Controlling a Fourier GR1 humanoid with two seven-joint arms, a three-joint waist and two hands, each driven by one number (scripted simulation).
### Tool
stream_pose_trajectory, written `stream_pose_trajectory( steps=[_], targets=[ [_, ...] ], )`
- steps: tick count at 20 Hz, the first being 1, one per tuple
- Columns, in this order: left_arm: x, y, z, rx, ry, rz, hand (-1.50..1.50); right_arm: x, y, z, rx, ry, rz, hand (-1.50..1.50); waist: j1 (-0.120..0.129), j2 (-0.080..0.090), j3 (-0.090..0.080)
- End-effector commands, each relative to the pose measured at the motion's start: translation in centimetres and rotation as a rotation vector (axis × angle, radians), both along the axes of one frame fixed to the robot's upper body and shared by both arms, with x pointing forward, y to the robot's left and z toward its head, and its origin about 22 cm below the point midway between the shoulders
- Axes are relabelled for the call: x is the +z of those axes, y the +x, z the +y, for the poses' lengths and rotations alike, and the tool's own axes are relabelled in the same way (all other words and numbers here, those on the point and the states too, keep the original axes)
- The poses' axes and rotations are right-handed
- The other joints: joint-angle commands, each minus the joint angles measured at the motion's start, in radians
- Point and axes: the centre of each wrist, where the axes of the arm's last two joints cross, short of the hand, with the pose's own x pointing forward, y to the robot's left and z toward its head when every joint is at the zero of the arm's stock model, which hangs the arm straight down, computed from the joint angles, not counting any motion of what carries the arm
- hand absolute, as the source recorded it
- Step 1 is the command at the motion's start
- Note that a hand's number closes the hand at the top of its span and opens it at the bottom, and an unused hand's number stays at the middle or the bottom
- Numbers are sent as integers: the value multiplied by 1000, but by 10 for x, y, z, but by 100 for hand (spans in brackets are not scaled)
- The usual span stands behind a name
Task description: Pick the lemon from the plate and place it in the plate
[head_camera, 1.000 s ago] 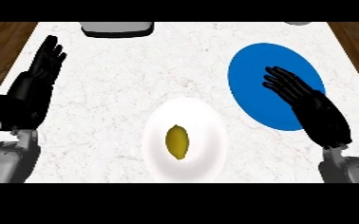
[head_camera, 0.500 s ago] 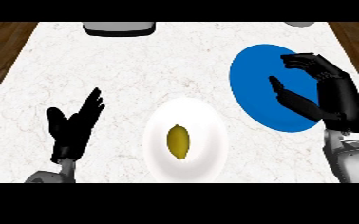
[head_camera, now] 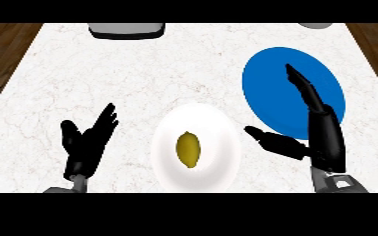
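White marble counter [head_camera: 148, 75], wood edge at the far corners. A grey object [head_camera: 126, 29] sits at the far edge, partly cut off; another grey item [head_camera: 322, 25] barely shows at the far right corner.

Blue plate [head_camera: 273, 75] lies on the right half, well toward the far side. It is bare apart from the robot's fingers crossing over it.

White plate [head_camera: 214, 165] sits near the front centre, just beside the blue one, not touching as far as can be told.

Right hand [head_camera: 321, 135] stands on edge between the two plates, fingers straight and pointing away over the blue plate, thumb spread toward the white plate. It holds nothing.

Left hand [head_camera: 88, 142] is open at the left of the white plate, fingers up, resting.

Lemon [head_camera: 188, 149] lies in the middle of the white plate, long axis running front to back, untouched.

Risks, as judgement: the lemon is rounded and could roll on the smooth plate if the thumb nudges it before the fingers close. The thumb is near the white rim; a low approach could shove the plate. A closure on the lemon's tapered ends could squeeze it out sideways.
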Motion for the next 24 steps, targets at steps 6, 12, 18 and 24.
stream_pose_trajectory(
  steps=[6,12,18,24],
  targets=[
    [-7,0,-9,-6,7,2,0,26,-10,18,160,-436,337,-150,9,0,-2],
    [-13,-11,-7,-8,-9,1,0,49,-15,74,131,-545,437,-150,12,0,0],
    [-6,10,-12,10,-19,-1,0,38,-13,112,158,-558,483,-150,5,1,1],
    [-1,-6,-1,-10,-8,16,0,15,-3,157,136,-612,595,-150,12,2,1]
  ],
)
